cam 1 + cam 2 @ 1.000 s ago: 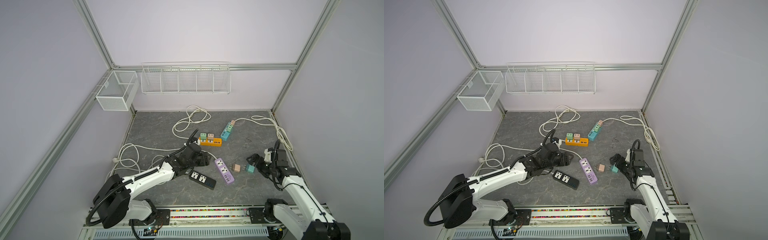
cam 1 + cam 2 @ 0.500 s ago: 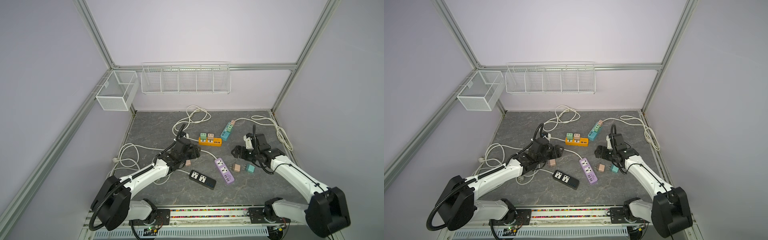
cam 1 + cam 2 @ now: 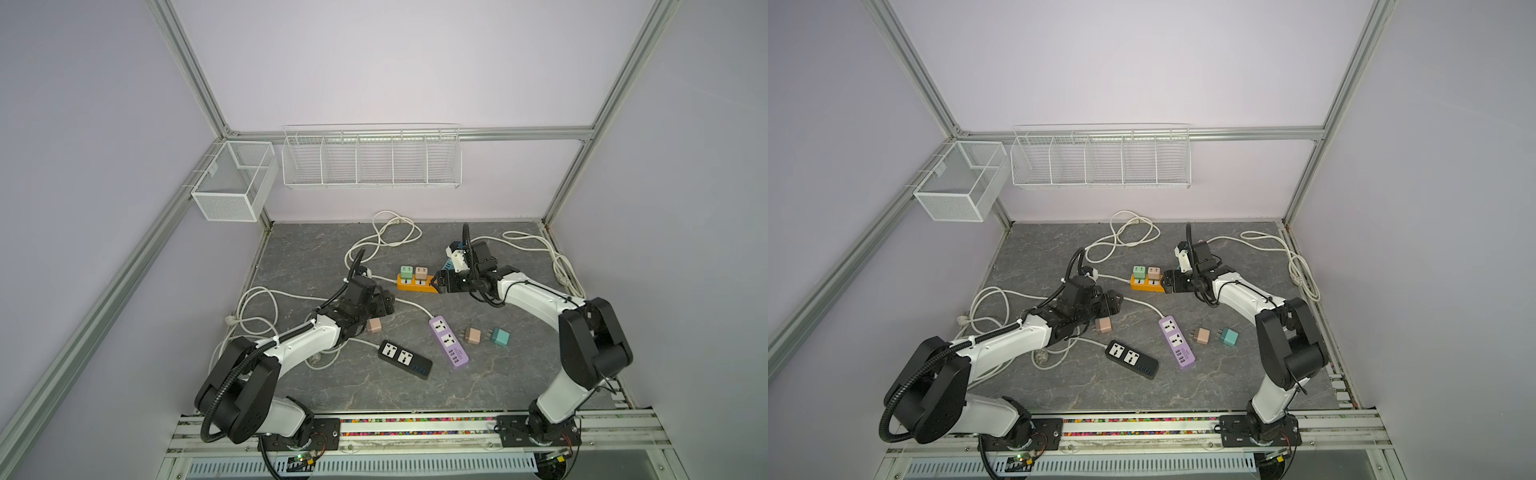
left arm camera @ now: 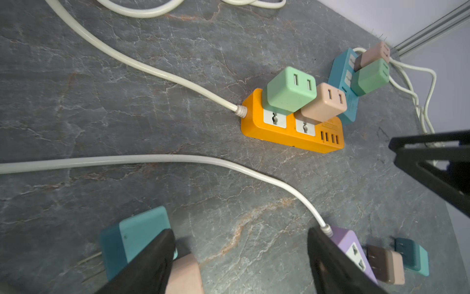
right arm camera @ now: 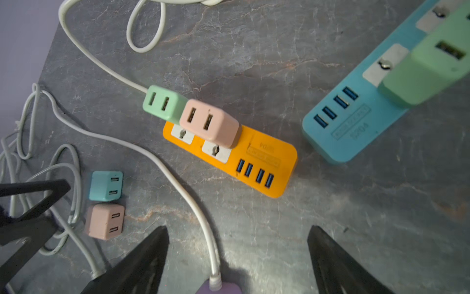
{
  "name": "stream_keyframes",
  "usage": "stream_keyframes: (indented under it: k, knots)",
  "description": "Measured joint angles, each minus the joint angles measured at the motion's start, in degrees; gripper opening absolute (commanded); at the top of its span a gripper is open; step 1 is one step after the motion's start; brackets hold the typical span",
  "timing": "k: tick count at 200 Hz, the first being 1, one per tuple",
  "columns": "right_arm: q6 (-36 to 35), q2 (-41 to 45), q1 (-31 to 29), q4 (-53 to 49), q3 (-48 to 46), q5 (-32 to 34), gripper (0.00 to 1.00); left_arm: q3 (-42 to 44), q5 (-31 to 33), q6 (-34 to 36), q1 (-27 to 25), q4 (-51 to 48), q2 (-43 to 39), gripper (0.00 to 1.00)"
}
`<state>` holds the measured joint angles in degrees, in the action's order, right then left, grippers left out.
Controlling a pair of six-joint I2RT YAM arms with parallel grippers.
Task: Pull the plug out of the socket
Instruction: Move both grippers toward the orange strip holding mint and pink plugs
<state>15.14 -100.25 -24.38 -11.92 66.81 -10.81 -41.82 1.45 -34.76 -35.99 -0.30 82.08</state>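
Plugs sit in the orange strip point(image 3: 415, 286): green plug point(image 3: 406, 272) and pink plug point(image 3: 421, 273). The right pincer point(image 3: 437, 284) has swung over beside it, spread and empty. The left pincer point(image 3: 385, 302), spread too, has backed away.

Right pincer point(image 5: 237, 229) reached orange strip point(image 5: 276, 159); left pincer point(image 4: 239, 230) withdrew.

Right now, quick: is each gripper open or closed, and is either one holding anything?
Left gripper: open, holding nothing.
Right gripper: open, holding nothing.
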Motion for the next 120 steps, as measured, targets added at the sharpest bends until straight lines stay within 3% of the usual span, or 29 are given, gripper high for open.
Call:
stream_keyframes:
  k: [120]
  knots:
    - [-5.1,-13.8,2.8,7.0,8.5,-9.1,0.88,0.9,-1.1,1.0,0.3,2.2,2.4,0.84]
